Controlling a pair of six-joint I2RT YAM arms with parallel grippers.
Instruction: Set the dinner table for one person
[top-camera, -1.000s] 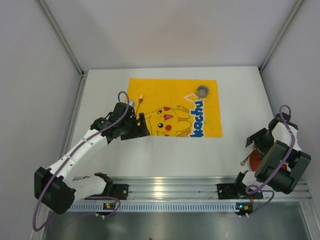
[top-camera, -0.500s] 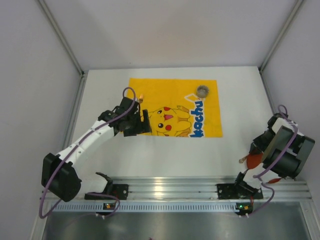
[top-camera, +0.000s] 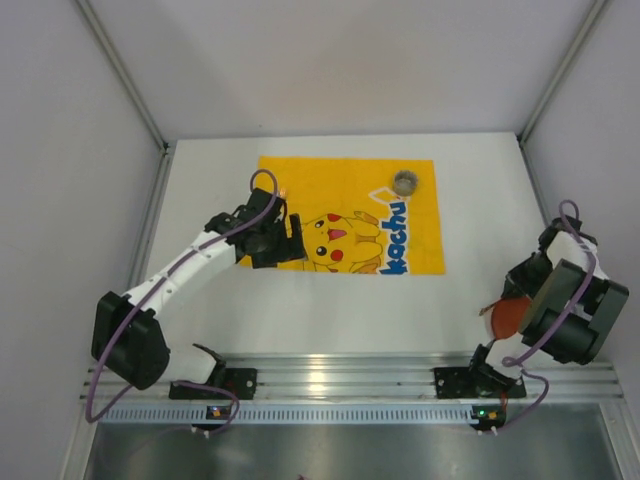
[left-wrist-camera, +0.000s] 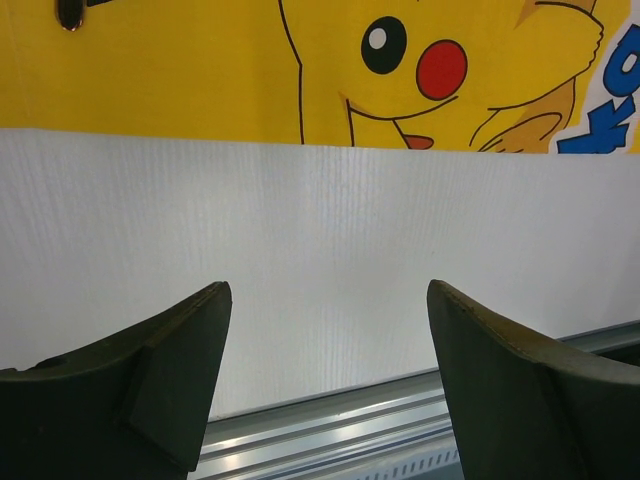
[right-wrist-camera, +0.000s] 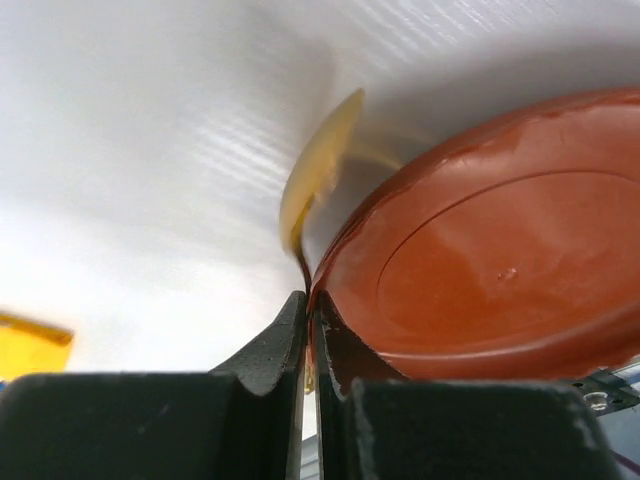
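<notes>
The dinner table (top-camera: 330, 310) is a broad white top with a yellow cartoon mat (top-camera: 420, 230) at its back. My right gripper (right-wrist-camera: 310, 305) is shut on the rim of a red plate (right-wrist-camera: 480, 270), beside a yellowish spoon. In the top view this plate (top-camera: 503, 318) lies at the table's near right, half under my right wrist. My left gripper (left-wrist-camera: 330, 290) is open and holds nothing, hovering over bare table just in front of the mat (left-wrist-camera: 200, 80). From above, the left gripper (top-camera: 292, 243) sits at the mat's left near corner.
A small grey cup (top-camera: 405, 182) stands on the mat's far right part. A ribbed aluminium rail (top-camera: 340, 375) runs along the table's near edge and also shows low in the left wrist view (left-wrist-camera: 350, 420). Grey walls enclose the table on three sides.
My right gripper has gone from open to shut on the rim of the red plate, which has shifted slightly. The left arm has swung a little right and further over the mat's corner, staying open.
</notes>
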